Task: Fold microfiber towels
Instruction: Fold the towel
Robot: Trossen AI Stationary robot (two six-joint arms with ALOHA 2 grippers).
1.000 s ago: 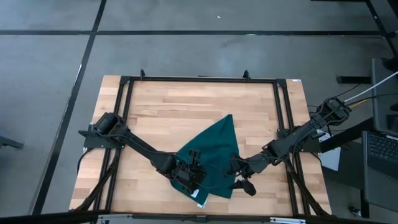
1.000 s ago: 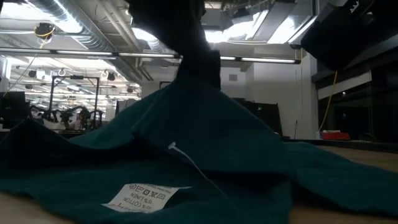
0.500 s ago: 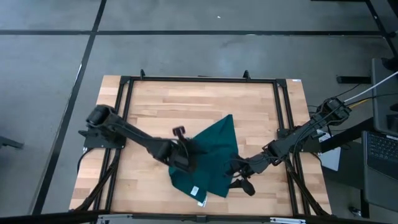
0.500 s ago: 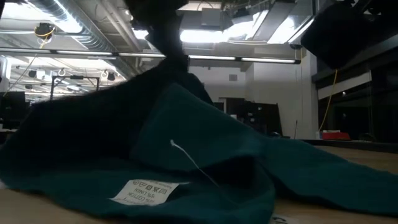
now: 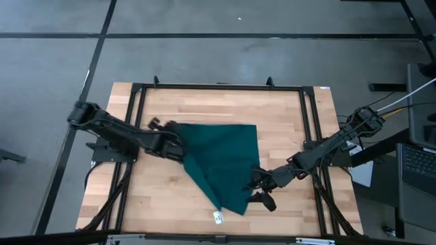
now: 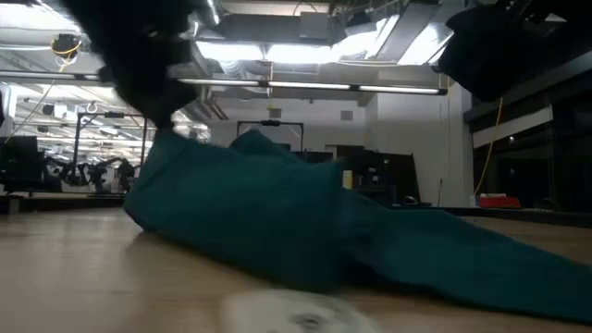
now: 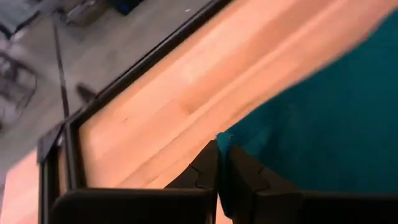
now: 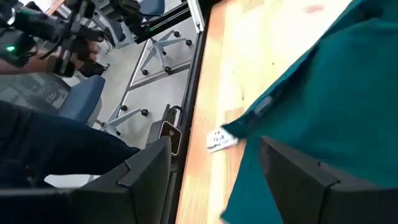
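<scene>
The dark teal towel (image 5: 221,160) lies spread as a wide triangle on the wooden table (image 5: 286,109). Its near point is by the white tag (image 5: 217,218), which also shows in the right wrist view (image 8: 217,140). My left gripper (image 5: 176,139) is shut on the towel's left corner, at the table's left-centre. My right gripper (image 5: 262,189) is open beside the towel's near right edge. In the right wrist view the cloth (image 8: 323,106) runs between and beyond its fingers (image 8: 298,177). I cannot tell whether they touch it. My left gripper pinches the towel's left corner (image 7: 222,138) between its two shut fingers (image 7: 200,175). The fingers slant down from the table's left side. In the low view the held corner (image 6: 165,139) is raised off the table. The cloth slopes down from it to the table on the right.
A black frame (image 5: 218,86) runs around the table's edges. Bare wood lies at the far side and at the near left (image 5: 157,197). In the right wrist view, a person's dark-clothed leg (image 8: 43,146) and office chairs (image 8: 149,74) stand beyond the table's near edge.
My left gripper has gone toward the table's left and far edges, still shut on the towel's corner. The corner has been drawn out sideways, and the narrow bunched towel has spread into a wide triangle. Its right part has stayed in place. My right gripper has kept still.
</scene>
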